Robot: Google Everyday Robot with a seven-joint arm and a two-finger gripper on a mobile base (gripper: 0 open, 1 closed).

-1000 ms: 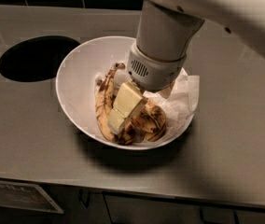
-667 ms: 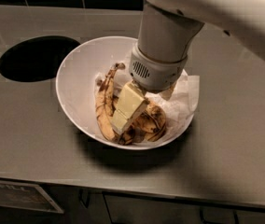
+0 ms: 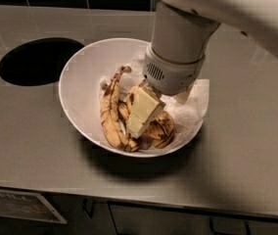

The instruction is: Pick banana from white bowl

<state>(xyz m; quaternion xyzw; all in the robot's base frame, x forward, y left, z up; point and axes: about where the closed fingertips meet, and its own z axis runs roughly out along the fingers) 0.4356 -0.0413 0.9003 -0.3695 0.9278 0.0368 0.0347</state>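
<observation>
The white bowl [image 3: 82,80] stands in the middle of the grey counter. In it lie several overripe bananas. The short, plump, brown-speckled banana [image 3: 162,127] lies at the bowl's front right, partly hidden under my gripper. A longer slim banana [image 3: 109,114] with brown streaks lies to its left. My gripper [image 3: 159,109] reaches down into the bowl from the upper right and sits right over the plump banana, low among the fruit. The white arm covers the bowl's back right rim.
A dark round hole [image 3: 37,60] is cut in the counter to the left of the bowl. White paper [image 3: 194,102] lines the bowl's right side. The counter's front edge runs along the bottom, with dark cabinet fronts below. A dark tiled wall is behind.
My gripper has shifted slightly to the right over the plump banana. The bowl and the bananas lie as before.
</observation>
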